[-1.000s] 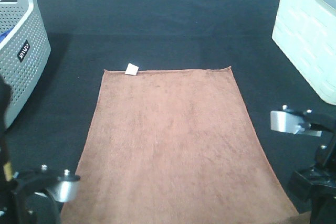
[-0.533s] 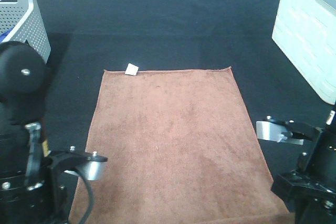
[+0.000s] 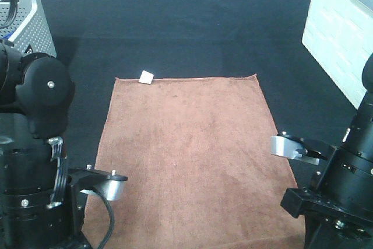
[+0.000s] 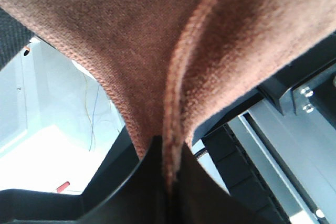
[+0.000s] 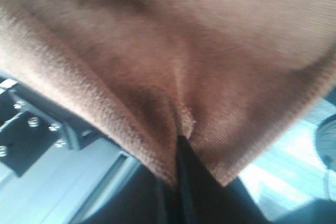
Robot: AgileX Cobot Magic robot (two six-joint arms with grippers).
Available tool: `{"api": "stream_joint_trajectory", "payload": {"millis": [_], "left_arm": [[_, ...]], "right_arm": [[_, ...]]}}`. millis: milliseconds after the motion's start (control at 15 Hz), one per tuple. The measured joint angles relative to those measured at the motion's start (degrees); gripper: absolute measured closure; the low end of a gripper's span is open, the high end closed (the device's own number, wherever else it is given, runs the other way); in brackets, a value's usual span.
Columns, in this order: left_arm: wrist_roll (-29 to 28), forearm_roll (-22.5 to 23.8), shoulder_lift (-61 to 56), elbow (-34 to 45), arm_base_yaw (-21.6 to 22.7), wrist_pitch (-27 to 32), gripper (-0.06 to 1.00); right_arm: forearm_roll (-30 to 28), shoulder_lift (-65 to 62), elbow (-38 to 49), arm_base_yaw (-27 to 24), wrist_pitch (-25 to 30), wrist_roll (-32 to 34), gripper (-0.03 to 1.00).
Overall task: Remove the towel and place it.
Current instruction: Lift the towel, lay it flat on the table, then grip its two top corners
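The orange-brown towel [image 3: 189, 155] lies flat on the black table covering [image 3: 175, 21], with its small white tag [image 3: 146, 76] at the far left corner. Its near edge is raised between my two arms. In the left wrist view my left gripper [image 4: 168, 177] is shut on a stitched fold of the towel [image 4: 157, 51]. In the right wrist view my right gripper [image 5: 178, 153] is shut on a bunched fold of the towel [image 5: 184, 51]. In the high view the left arm [image 3: 35, 161] and the right arm [image 3: 344, 190] hide both grippers and the near corners.
A grey perforated basket [image 3: 26, 18] stands at the back left. A white crate [image 3: 341, 39] stands at the right edge. The black covering stretches beyond the towel's far edge.
Both arms have lowered and come further into view, moving inward over the near corners. The towel still runs to the frame's bottom.
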Motion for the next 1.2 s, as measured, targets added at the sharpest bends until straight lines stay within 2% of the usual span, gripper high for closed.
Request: {"api": "stream_joint_trajectory", "payload": {"millis": [133,267,333,533,600,733,933,1067,1200], "left_arm": [[0.00,-1.03,0.00,0.00,0.00,0.00,0.93],[0.00,-1.03,0.00,0.00,-1.03,0.00,0.83],[-0.40,-1.03,0.00,0.00,-2.23,0.00,0.74],[-6.13,-1.09,0.00,0.00,-6.30,-0.06,0.34],[-6.99,-1.15,0.00,0.00,-7.22,-0.06,0.24],[-7.56,-1.20,-0.46,0.00,-7.73,-0.06,0.16],[-7.56,-0.63,-1.43,-2.06,-7.73,0.11,0.16],[-7.39,3.15,-1.43,-6.59,-7.73,0.34,0.16],[-9.51,9.85,-1.43,-12.20,-6.65,0.46,0.16]], "right_arm": [[0.52,0.00,0.00,0.00,0.52,-0.17,0.95],[0.63,0.00,0.00,0.00,1.49,-0.29,0.85],[0.63,0.00,0.00,0.00,1.49,-0.23,0.75],[0.63,0.00,0.00,0.00,-0.23,1.26,0.34],[0.63,0.00,0.00,0.00,-0.34,1.26,0.26],[0.46,-1.43,-0.17,0.00,-1.83,1.49,0.20],[-2.75,-4.98,-4.30,-0.34,-2.46,2.41,0.19],[-4.87,-5.73,-8.48,-2.86,-2.86,4.24,0.19],[-5.44,-5.73,-13.06,-9.22,-3.32,4.47,0.20]]}}
